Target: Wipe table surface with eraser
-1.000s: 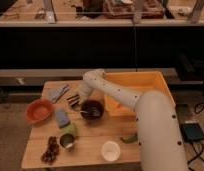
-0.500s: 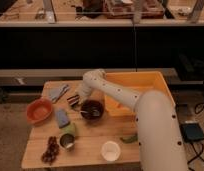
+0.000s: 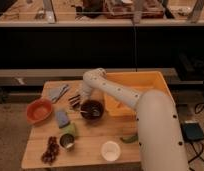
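Little has moved since a second ago: my arm and the eraser have shifted slightly to the right and every other item lies where it did. My pincer (image 3: 79,100) hangs low over the table surface (image 3: 90,150), at the left edge of the dark bowl (image 3: 92,108), and I cannot tell how far it is parted or whether it has hold of anything. The eraser (image 3: 74,102) is a small dark brown-black block with pale stripes along its length; it sits right at my pincer, a touch toward nine o'clock, so close that I cannot say whether I hold it. From the pincer, the blue-grey cloth (image 3: 58,92) lies at ten o'clock, near the table's far left corner. The orange bowl (image 3: 39,110) is at eight o'clock, well apart. The blue-grey sponge (image 3: 62,118) lies at seven o'clock, with a green item (image 3: 70,129) just beyond it, then a small cup (image 3: 68,142) and a dark red cluster (image 3: 51,149) nearer the front edge. A white cup (image 3: 110,150) stands at five o'clock, a green pod (image 3: 129,138) further right. The big yellow-orange bin (image 3: 140,80) fills the side at three o'clock, behind my white arm (image 3: 120,95).
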{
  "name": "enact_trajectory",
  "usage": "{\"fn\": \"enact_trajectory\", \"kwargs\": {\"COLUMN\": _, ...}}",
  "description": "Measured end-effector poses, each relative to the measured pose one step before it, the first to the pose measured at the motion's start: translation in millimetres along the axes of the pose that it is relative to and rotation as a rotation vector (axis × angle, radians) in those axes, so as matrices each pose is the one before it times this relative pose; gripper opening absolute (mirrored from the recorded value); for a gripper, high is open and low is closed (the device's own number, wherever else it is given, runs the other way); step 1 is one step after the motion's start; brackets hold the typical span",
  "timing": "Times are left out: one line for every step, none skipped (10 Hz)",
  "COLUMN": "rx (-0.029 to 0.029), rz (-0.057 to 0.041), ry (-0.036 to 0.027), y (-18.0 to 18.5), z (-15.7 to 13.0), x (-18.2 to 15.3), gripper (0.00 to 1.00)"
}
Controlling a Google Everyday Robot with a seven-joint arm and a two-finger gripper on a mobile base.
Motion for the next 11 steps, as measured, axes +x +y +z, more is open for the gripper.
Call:
{"fn": "enact_trajectory", "kwargs": {"rx": 0.00206, "rz": 0.00139, "ry": -0.00317, "y": -0.50, "z": 0.47, "x": -1.11, "gripper": 0.10}}
{"fn": "enact_trajectory", "kwargs": {"rx": 0.00253, "rz": -0.00079, "ry": -0.00210, "y": -1.68, "z": 0.08, "x": -1.57, "gripper": 0.10}}
{"fn": "enact_trajectory", "kwargs": {"rx": -0.00055, "rz": -0.00117, "ry": -0.00200, "y": -0.31, "z": 0.84, "x": -1.55, "gripper": 0.10}}
{"fn": "enact_trajectory", "kwargs": {"rx": 0.00125, "rz": 0.00213, "ry": 0.00078, "y": -0.54, "z": -0.60, "x": 0.72, "gripper": 0.10}}
{"fn": "enact_trajectory", "kwargs": {"rx": 0.00098, "rz": 0.00294, "ry": 0.00444, "y": 0.27, "z": 0.01, "x": 1.67, "gripper": 0.10}}
{"fn": "enact_trajectory", "kwargs": {"rx": 0.00191, "rz": -0.00304, "ry": 0.01103, "y": 1.16, "z": -0.78, "x": 3.39, "gripper": 0.10}}
{"fn": "enact_trajectory", "kwargs": {"rx": 0.00380, "rz": -0.00103, "ry": 0.01819, "y": 0.05, "z": -4.47, "x": 5.72, "gripper": 0.10}}
{"fn": "enact_trajectory", "kwargs": {"rx": 0.00141, "rz": -0.00125, "ry": 0.02093, "y": -1.66, "z": -3.61, "x": 5.61, "gripper": 0.10}}
{"fn": "enact_trajectory", "kwargs": {"rx": -0.00183, "rz": -0.00330, "ry": 0.00953, "y": -3.05, "z": -0.73, "x": 1.49, "gripper": 0.10}}
{"fn": "enact_trajectory", "kwargs": {"rx": -0.00083, "rz": 0.00396, "ry": 0.01180, "y": -2.29, "z": -1.74, "x": 6.15, "gripper": 0.10}}
{"fn": "enact_trajectory", "kwargs": {"rx": 0.00060, "rz": 0.00552, "ry": 0.00821, "y": -1.33, "z": -1.83, "x": 5.58, "gripper": 0.10}}
